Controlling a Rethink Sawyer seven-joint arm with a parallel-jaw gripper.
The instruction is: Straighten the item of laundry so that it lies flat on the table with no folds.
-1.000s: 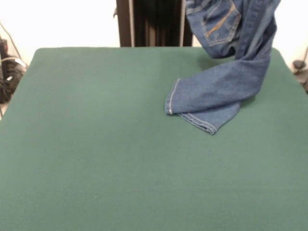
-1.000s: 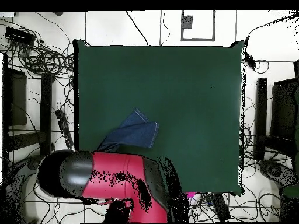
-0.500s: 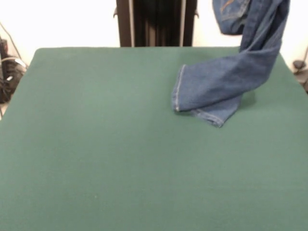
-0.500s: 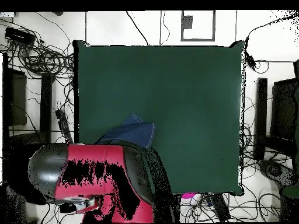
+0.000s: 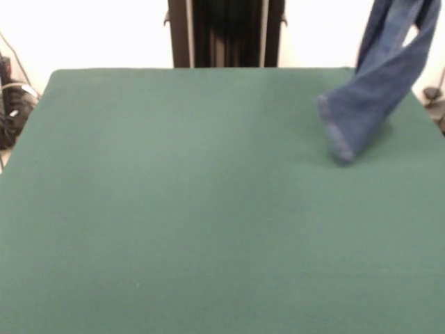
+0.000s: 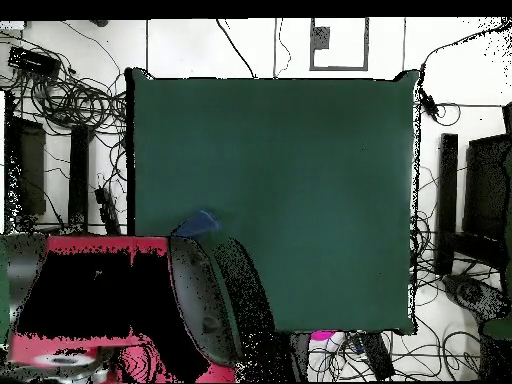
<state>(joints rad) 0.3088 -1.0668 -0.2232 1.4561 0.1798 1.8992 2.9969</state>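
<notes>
The item of laundry point(image 5: 375, 90), a pair of blue denim jeans, hangs from above the picture's top edge at the right in the front view. Its legs dangle together and the lowest hem point(image 5: 338, 142) touches or nearly touches the green table point(image 5: 174, 209) near the far right corner. In the overhead view only a small blue tip of the jeans point(image 6: 198, 222) shows at the table's point(image 6: 300, 180) left edge, beside the red and black arm point(image 6: 110, 300), which covers the rest. The gripper itself shows in neither view.
Cables point(image 5: 14, 97) lie off the table's left side in the front view. In the overhead view, tangled cables point(image 6: 70, 95) and black stands point(image 6: 447, 200) ring the table. The arm's bulk overhangs the table's lower left corner there.
The jeans have been lifted higher and carried toward the front view's right. The legs that lay folded on the table now hang nearly straight. The arm has swung further left in the overhead view.
</notes>
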